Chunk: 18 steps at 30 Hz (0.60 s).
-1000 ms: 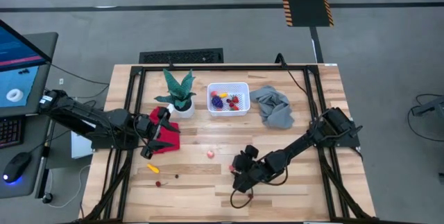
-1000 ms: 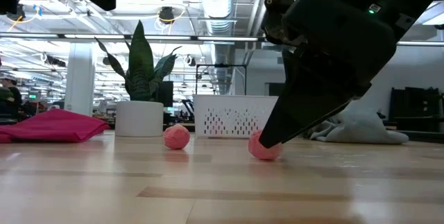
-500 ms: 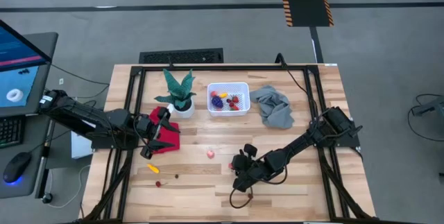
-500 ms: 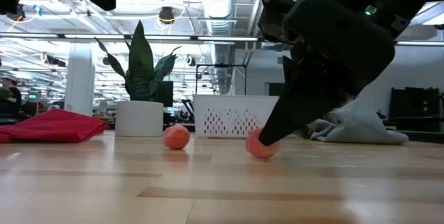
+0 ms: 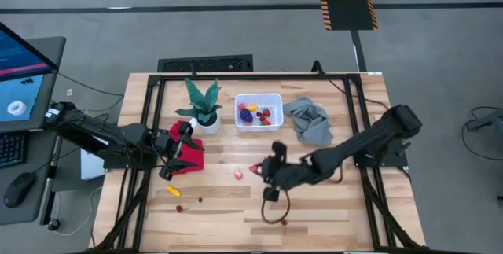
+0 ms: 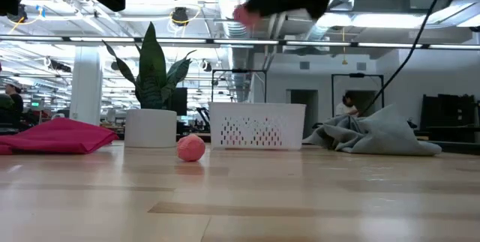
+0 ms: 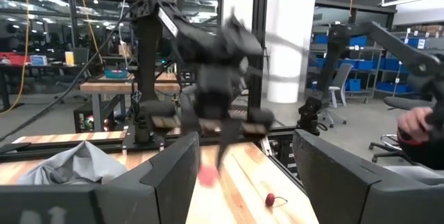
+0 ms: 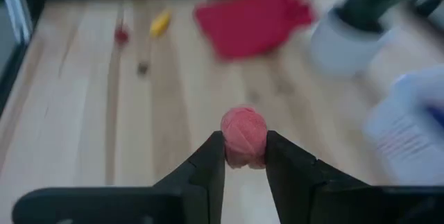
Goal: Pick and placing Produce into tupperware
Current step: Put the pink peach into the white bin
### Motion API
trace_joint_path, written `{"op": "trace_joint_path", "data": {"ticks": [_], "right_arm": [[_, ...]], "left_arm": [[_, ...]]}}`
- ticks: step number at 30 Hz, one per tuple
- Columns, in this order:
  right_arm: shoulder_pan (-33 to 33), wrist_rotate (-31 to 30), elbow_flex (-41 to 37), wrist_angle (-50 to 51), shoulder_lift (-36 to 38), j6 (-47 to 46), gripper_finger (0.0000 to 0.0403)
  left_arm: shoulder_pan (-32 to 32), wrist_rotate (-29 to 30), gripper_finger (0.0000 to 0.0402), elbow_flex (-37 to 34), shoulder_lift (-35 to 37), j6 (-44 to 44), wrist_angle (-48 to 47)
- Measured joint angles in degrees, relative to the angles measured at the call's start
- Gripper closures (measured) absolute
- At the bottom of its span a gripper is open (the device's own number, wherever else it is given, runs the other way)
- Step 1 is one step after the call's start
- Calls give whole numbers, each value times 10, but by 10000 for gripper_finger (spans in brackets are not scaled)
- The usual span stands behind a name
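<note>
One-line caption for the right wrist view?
Right end effector grips a pink ball above the table, red cloth beyond.

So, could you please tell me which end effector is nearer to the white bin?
The right end effector, shut on a pink ball, hangs just in front of the white bin; the left end effector sits farther off, beyond the potted plant.

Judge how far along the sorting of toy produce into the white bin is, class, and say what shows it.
Partway: several pieces lie in the tupperware. In hand: the right gripper, jaws shut on a pink ball, is raised above the table. Left: another pink ball, a yellow piece and cherries on the table.
</note>
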<state>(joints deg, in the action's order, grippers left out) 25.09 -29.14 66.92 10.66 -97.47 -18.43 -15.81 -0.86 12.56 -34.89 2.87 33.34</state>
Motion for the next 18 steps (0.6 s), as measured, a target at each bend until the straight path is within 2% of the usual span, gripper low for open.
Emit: {"op": "trace_joint_path", "data": {"ticks": [9, 18], "right_arm": [[-45, -15, 0, -2, 160, 119, 289], [-91, -9, 1, -65, 267, 207, 289]], "left_arm": [[0, 0, 177, 0, 0, 0, 0], [0, 1, 177, 0, 0, 0, 0]]}}
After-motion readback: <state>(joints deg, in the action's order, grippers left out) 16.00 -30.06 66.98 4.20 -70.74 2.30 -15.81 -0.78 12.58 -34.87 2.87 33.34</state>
